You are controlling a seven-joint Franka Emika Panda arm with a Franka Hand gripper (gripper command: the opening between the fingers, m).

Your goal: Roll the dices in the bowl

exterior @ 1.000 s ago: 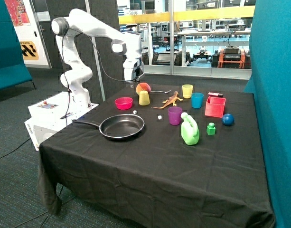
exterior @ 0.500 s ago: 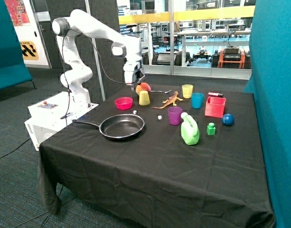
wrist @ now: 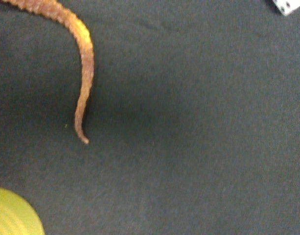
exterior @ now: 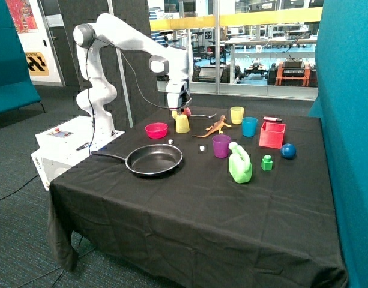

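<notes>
On the black tablecloth [exterior: 190, 198] both dice [exterior: 170, 141] [exterior: 202, 147] lay outside the pink bowl [exterior: 156, 129], so I judged the gripper [exterior: 179, 110], finger state indiscernible, needed centring over one die.

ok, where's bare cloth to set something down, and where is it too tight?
Free: the wide front stretch of the table, between the frying pan, the green jug and the near edge. Crowded: the back band, where the gripper hangs over the yellow cup, beside the pink bowl, toy lizard and two dice.
</notes>
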